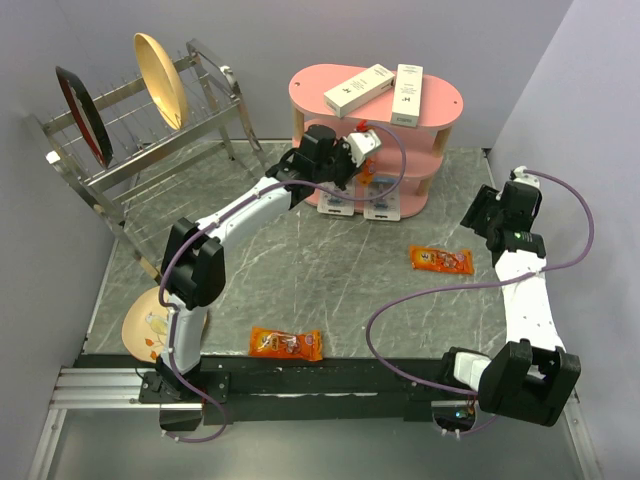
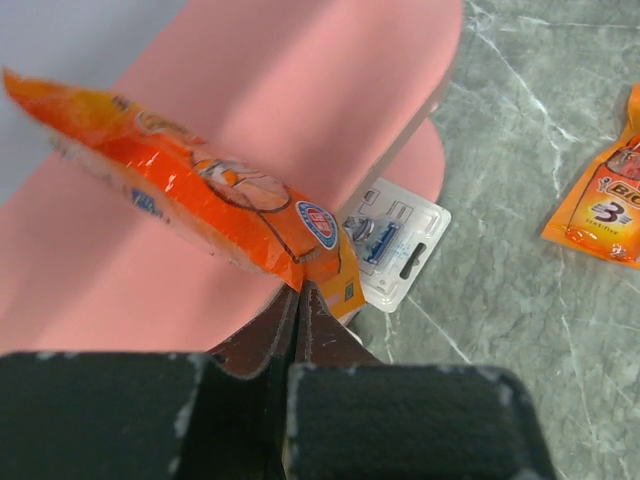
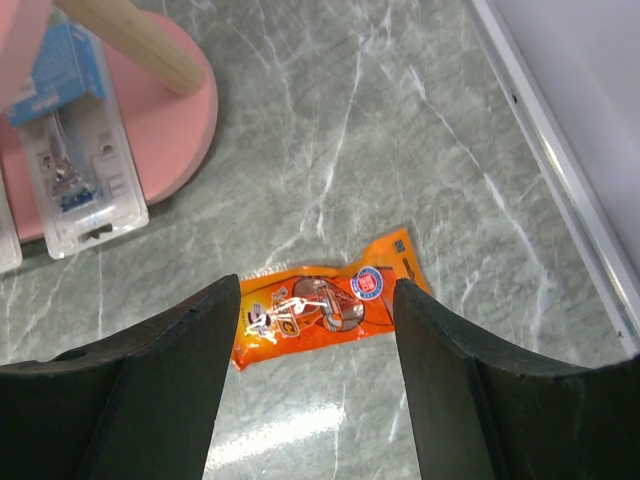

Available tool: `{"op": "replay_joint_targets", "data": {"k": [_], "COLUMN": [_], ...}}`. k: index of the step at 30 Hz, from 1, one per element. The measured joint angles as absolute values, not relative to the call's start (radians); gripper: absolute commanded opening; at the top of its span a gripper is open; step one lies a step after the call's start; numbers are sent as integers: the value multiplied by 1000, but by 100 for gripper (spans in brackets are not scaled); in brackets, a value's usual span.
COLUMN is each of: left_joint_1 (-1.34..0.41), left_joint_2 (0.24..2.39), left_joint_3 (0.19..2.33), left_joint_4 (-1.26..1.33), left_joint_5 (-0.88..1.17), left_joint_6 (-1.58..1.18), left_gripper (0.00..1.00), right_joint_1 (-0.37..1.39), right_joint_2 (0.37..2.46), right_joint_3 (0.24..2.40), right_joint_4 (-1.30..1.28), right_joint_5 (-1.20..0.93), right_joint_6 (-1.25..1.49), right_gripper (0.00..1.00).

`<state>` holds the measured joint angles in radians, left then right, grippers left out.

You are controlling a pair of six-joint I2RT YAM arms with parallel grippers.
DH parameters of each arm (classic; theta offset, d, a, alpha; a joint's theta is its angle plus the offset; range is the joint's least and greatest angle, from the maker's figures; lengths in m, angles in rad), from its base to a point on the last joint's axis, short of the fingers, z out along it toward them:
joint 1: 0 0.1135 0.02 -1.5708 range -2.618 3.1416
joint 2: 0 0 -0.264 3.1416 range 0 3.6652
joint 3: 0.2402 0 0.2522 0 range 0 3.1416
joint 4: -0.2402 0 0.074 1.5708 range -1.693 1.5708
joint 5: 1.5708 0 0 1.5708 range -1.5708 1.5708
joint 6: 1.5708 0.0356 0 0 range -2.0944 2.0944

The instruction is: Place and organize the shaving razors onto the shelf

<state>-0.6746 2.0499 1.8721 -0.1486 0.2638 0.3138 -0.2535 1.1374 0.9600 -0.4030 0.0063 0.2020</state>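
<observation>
Two razor blister packs (image 1: 337, 203) (image 1: 383, 205) lie side by side at the front foot of the pink shelf (image 1: 440, 100), partly on its bottom board and sticking out over the table. One shows in the left wrist view (image 2: 395, 245) and one in the right wrist view (image 3: 80, 175). My left gripper (image 1: 362, 150) is at the shelf's middle tier, shut on the end of an orange packet (image 2: 200, 185) held over a pink board (image 2: 300, 80). My right gripper (image 3: 318, 290) is open and empty above another orange packet (image 3: 330, 305) lying on the table.
Two white oblong boxes (image 1: 357, 88) (image 1: 406, 95) lie on the shelf's top board. A third orange packet (image 1: 286, 344) lies near the front edge. A metal dish rack (image 1: 150, 130) with plates stands at back left. A plate (image 1: 150, 325) sits by the left arm's base.
</observation>
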Motion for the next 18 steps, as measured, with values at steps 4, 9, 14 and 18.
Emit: {"op": "replay_joint_targets", "data": {"k": [4, 9, 14, 18], "left_joint_1": [-693, -735, -771, -783], "left_joint_2": [2050, 2061, 2097, 2128], "left_joint_3": [1880, 1933, 2023, 2066], "left_joint_4": [-160, -177, -175, -173], "left_joint_5": [262, 262, 263, 266], "left_joint_6": [321, 321, 321, 321], "left_gripper": [4, 4, 4, 4], "right_joint_1": [-254, -261, -265, -268], "right_joint_2": [1125, 1109, 1099, 1096], "right_joint_3": [939, 921, 914, 914], "right_joint_4": [-404, -402, -395, -395], "right_joint_5": [6, 6, -16, -27], "right_joint_6": [208, 218, 235, 250], "right_gripper": [70, 70, 70, 70]}}
